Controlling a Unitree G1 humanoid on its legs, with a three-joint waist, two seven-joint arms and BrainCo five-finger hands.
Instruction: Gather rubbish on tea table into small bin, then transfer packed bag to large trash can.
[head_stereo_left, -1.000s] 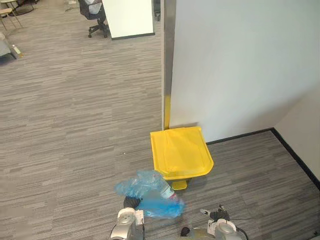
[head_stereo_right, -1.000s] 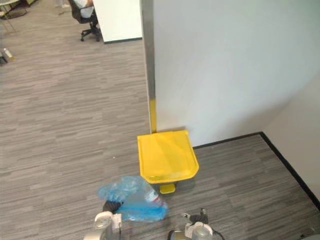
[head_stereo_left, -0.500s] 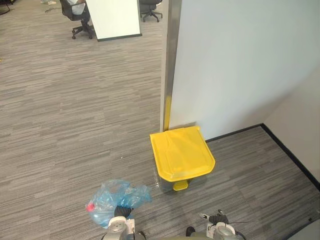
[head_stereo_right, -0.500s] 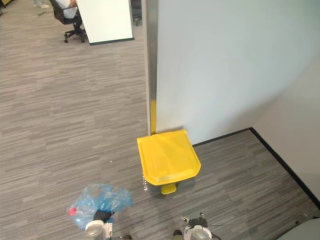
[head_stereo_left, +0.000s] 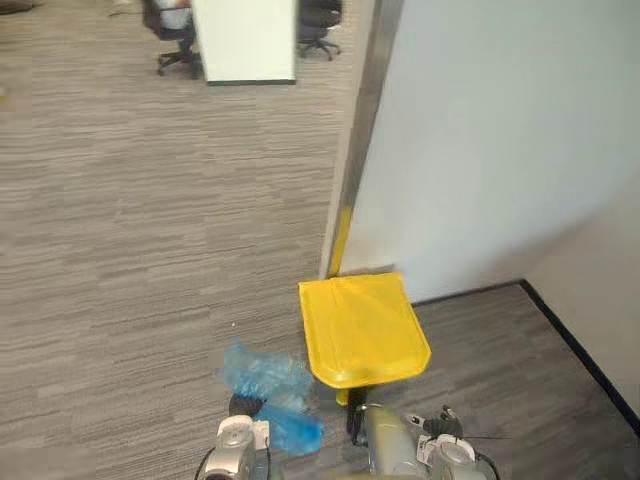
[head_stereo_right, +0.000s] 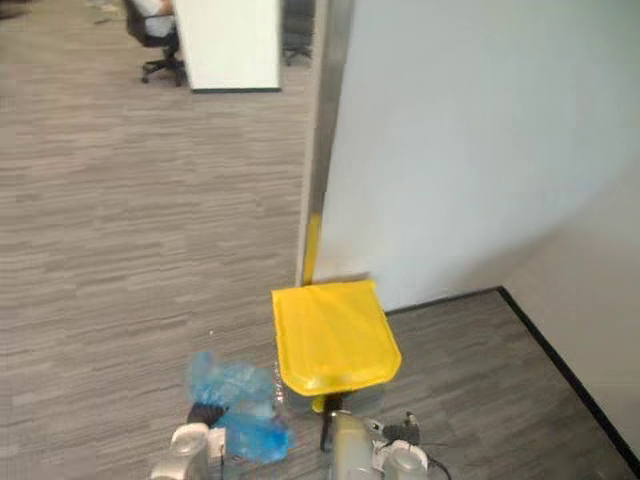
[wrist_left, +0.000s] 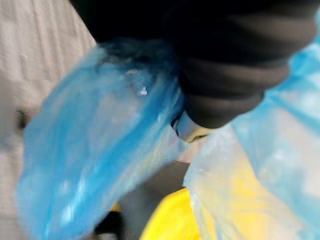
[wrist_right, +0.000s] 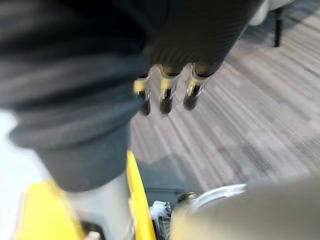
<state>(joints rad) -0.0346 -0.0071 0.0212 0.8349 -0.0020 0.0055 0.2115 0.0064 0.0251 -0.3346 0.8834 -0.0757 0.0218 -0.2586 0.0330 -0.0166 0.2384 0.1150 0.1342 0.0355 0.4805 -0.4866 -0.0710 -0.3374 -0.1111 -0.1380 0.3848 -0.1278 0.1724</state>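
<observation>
- While shut, yellow-lidded trash can (head_stereo_left: 362, 328) sits centre frame.
- Blue bag (head_stereo_left: 268, 375), lower left, contents indistinct, held in closed left hand (head_stereo_left: 241, 405).
- Right hand (wrist_right: 165, 95) hangs loose, empty.

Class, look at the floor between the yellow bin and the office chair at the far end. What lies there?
Nothing but bare grey carpet lies between the yellow bin and the office chair, as the left eye view shows.
</observation>
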